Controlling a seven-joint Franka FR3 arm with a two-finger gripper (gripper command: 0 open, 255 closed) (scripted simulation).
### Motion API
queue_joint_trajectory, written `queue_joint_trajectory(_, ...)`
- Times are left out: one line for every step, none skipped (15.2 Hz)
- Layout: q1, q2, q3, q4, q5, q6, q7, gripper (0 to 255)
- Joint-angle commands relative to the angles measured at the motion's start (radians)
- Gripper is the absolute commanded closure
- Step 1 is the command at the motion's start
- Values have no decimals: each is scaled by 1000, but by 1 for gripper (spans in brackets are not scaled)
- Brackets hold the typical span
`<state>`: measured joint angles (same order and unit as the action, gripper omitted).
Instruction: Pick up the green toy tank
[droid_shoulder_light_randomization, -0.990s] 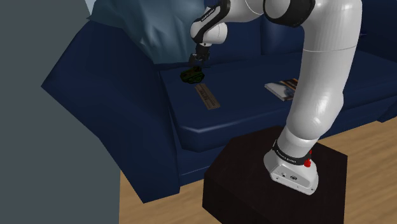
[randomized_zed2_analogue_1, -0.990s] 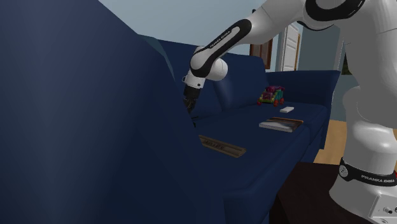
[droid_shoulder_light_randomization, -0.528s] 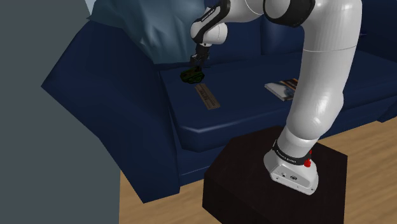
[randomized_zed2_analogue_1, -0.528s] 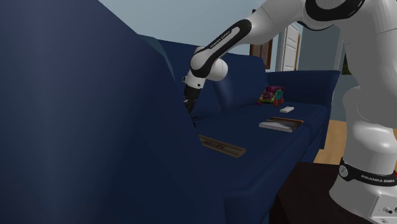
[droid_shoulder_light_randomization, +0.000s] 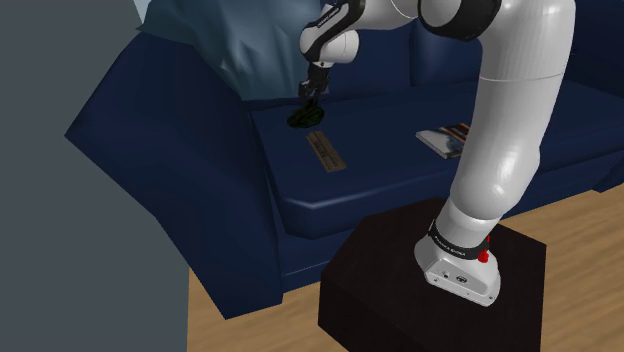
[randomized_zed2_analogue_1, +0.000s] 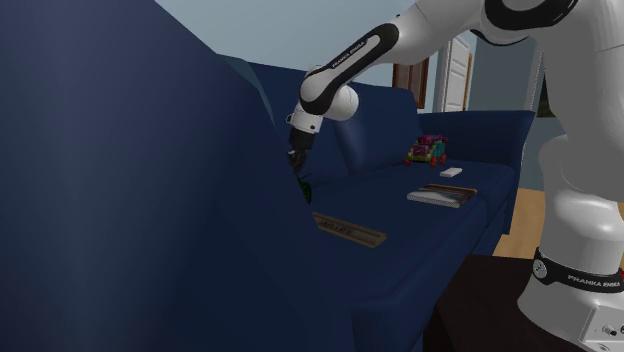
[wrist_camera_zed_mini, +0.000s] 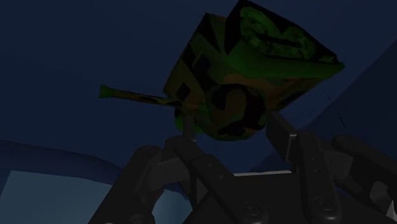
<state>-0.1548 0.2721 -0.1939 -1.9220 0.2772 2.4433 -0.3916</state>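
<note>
The green camouflage toy tank (droid_shoulder_light_randomization: 305, 116) hangs just above the dark blue sofa seat (droid_shoulder_light_randomization: 380, 170), tilted, near the sofa's back corner. My black gripper (droid_shoulder_light_randomization: 310, 99) comes down on it from above and is shut on it. In the wrist view the tank (wrist_camera_zed_mini: 248, 70) is clasped between my fingers (wrist_camera_zed_mini: 287, 139), its barrel sticking out sideways; the gripper (wrist_camera_zed_mini: 232, 130) grips its turret. In the second exterior view the gripper (randomized_zed2_analogue_1: 297, 166) stands behind the sofa's near armrest, with a sliver of the green tank (randomized_zed2_analogue_1: 304, 187) below it.
A flat brown board (droid_shoulder_light_randomization: 326, 153) lies on the seat just in front of the tank. A book (droid_shoulder_light_randomization: 445, 138) lies further along, with a small white box (randomized_zed2_analogue_1: 451, 172) and a colourful toy (randomized_zed2_analogue_1: 428, 151) beyond. A pale blue throw (droid_shoulder_light_randomization: 230, 40) drapes the backrest. My dark stand (droid_shoulder_light_randomization: 400, 310) is on the wooden floor.
The fingers have shut on the tank, and the hand has risen a little with it. The tank now hangs tilted off the seat.
</note>
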Motion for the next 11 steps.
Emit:
queue_joint_trajectory(2, -13, -3, 12, -9, -23, 9, 255)
queue_joint_trajectory(2, -19, -5, 18, -13, -35, 13, 255)
queue_joint_trajectory(3, -25, -6, 24, -17, -46, 17, 255)
queue_joint_trajectory(4, -31, -8, 30, -22, -58, 21, 255)
queue_joint_trajectory(4, -36, -9, 36, -25, -69, 24, 255)
queue_joint_trajectory(5, -42, -10, 42, -29, -81, 28, 255)
queue_joint_trajectory(5, -47, -11, 49, -33, -92, 32, 255)
queue_joint_trajectory(6, -52, -12, 56, -37, -104, 35, 255)
queue_joint_trajectory(6, -57, -13, 63, -40, -115, 39, 255)
queue_joint_trajectory(7, -62, -14, 71, -43, -127, 42, 255)
queue_joint_trajectory(7, -63, -14, 72, -44, -129, 43, 255)
